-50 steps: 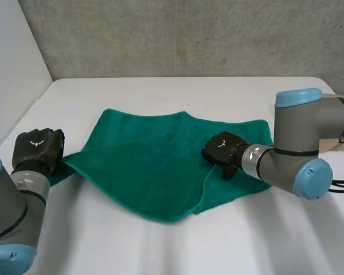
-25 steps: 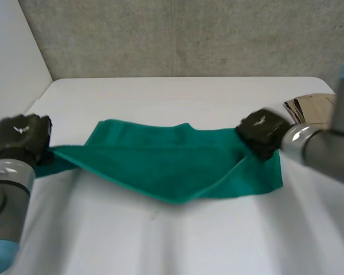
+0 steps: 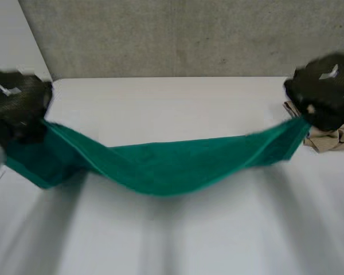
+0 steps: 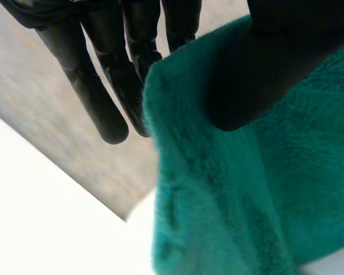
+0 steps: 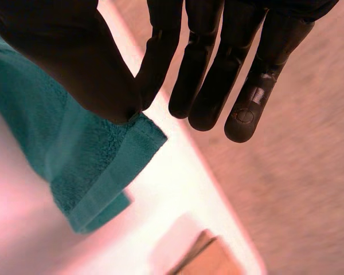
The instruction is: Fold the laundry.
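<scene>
Green terry towel [image 3: 172, 166] slung above white surface [image 3: 178, 240], stretched end to end across it, middle sagging low toward surface's centre; touching there or not, can't tell. Looks doubled over lengthwise.

Left hand [image 3: 14, 106] up over surface's left edge, clamped on towel's end: straight fingers [image 4: 92, 94] behind the cloth, thumb pressed onto its front, per left wrist view. Right hand [image 3: 324, 94] up over surface's right edge, pinching opp. corner by the hemmed band btw thumb & nearest finger, other fingers straight & free.

Crumpled beige cloth [image 3: 332, 137] lying at surface's right edge, below right hand. Grey concrete wall [image 3: 178, 34] behind surface's far edge.

Handling, as judged: soft, limp, light; no stiffness, so droops wherever unsupported. Thick pile = good friction, unlikely to slip from a pinch. Nothing fragile. Best taken at corners/hem, both ends level, w/ enough tension to flatten the sag before laying down; mid-cloth grabs likely to bunch it.
</scene>
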You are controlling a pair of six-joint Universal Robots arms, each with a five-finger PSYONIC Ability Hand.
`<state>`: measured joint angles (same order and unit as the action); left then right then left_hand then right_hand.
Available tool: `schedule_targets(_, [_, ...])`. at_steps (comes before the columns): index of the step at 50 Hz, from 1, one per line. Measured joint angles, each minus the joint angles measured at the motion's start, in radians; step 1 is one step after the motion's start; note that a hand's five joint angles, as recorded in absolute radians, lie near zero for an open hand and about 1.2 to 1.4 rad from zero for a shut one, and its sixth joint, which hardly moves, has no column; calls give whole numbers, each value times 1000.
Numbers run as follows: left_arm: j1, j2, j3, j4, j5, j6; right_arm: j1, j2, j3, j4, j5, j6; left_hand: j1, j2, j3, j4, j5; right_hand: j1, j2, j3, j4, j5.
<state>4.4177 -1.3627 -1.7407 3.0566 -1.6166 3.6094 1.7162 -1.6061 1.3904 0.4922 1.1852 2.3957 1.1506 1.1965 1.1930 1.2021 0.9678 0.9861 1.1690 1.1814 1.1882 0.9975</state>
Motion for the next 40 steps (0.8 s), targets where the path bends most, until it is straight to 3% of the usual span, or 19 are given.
schedule_targets(8, [4, -330, 32, 38, -6, -1, -2, 326, 26, -33, 10, 5, 0, 0, 0, 0, 0, 2, 0, 0, 0, 0])
schedule_targets(13, [8, -434, 64, 55, -9, -2, 2, 444, 16, -75, 17, 29, 0, 0, 0, 0, 0, 2, 0, 0, 0, 0])
schedule_targets(16, [10, -476, 80, 75, -10, -2, 0, 504, 9, -101, 21, 56, 0, 0, 0, 0, 0, -185, -226, -234, -239, -212])
schedule_targets(26, [13, -478, 82, 100, -13, -1, -5, 513, 8, -92, 22, 74, 0, 0, 0, 0, 0, -446, -543, -563, -574, -549])
schedule_targets(40, [14, -453, 50, 98, -14, -1, 3, 518, -29, 39, 5, 82, 0, 0, 0, 0, 0, -473, -580, -599, -605, -587])
